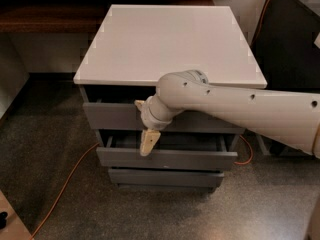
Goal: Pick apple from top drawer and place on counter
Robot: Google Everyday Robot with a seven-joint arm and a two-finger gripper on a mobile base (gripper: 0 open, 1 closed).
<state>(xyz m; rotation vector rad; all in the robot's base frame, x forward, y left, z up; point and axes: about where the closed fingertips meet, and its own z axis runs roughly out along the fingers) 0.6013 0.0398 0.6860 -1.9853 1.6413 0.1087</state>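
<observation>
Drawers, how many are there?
3, stacked under the counter: the top drawer, a middle drawer pulled out slightly, a bottom drawer lowest. The end effector hangs before the middle one.

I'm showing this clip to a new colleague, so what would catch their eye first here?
The thick cream-white robot arm reaches in from the right, its tan tool hanging just over the pulled-out middle drawer. Above, the large glossy pale grey-white counter slab fills the upper middle, and the wide dark grey top drawer beneath it stands slightly open.
</observation>
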